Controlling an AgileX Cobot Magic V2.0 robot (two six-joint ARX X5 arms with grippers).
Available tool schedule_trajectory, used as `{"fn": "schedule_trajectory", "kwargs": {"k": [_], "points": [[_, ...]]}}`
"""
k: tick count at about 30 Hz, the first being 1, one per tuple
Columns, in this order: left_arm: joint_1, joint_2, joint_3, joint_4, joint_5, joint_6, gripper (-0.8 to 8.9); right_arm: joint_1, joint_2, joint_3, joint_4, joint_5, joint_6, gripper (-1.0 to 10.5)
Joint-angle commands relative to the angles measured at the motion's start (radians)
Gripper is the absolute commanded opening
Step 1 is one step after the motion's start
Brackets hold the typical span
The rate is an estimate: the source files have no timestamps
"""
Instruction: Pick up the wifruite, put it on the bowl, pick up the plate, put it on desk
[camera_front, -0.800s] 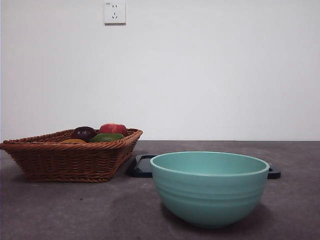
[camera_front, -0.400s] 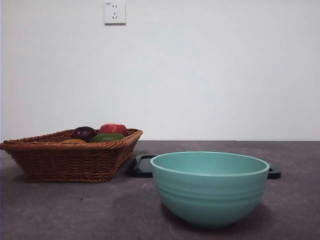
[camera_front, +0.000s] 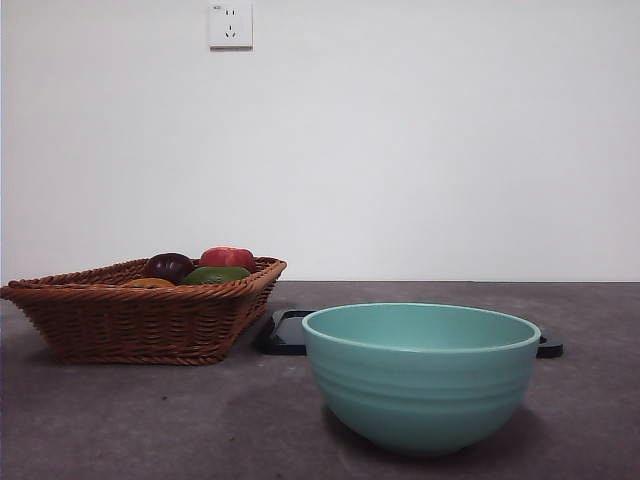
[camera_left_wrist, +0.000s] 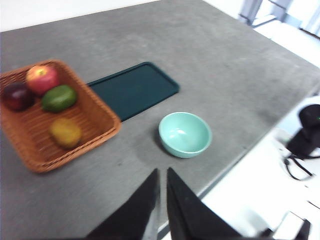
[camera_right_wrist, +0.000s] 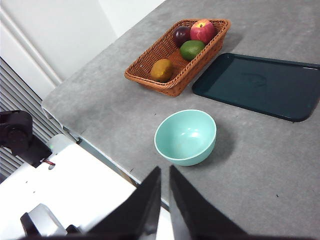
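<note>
We are looking at a ribbed, glossy teal bowl (camera_front: 420, 375) sitting empty on the mottled grey desk (camera_front: 150, 420). The dull tan fruit (camera_right_wrist: 162, 70) is lying in the woven wicker basket (camera_front: 130, 320), at the basket's end nearest the bowl, beside a green fruit (camera_right_wrist: 192, 49), a purple one (camera_right_wrist: 181, 35) and a red apple (camera_right_wrist: 202, 31). A flat dark tray (camera_right_wrist: 260, 85) is resting just behind the bowl, at twelve o'clock from it. Both the left gripper (camera_left_wrist: 162, 175) and the right gripper (camera_right_wrist: 165, 175) are hanging high, jaws nearly pressed together, holding nothing, well apart from the fruit.
</note>
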Motion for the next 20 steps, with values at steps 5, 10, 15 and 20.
{"fn": "schedule_trajectory", "kwargs": {"k": [5,10,15,20], "points": [[0.142,-0.031,-0.202,0.204,-0.238,-0.019,0.19,0.007,-0.001,0.016,0.010,0.000,0.005,0.2],[0.241,-0.147,-0.617,0.675,-0.324,-0.023,0.19,0.007,-0.001,0.016,0.010,0.000,0.005,0.2],[0.309,-0.259,-0.972,1.040,-0.325,-0.054,0.19,0.007,-0.001,0.016,0.010,0.000,0.005,0.2],[0.354,-0.322,-1.180,1.181,-0.325,-0.086,0.19,0.007,-0.001,0.016,0.010,0.000,0.005,0.2]]}}
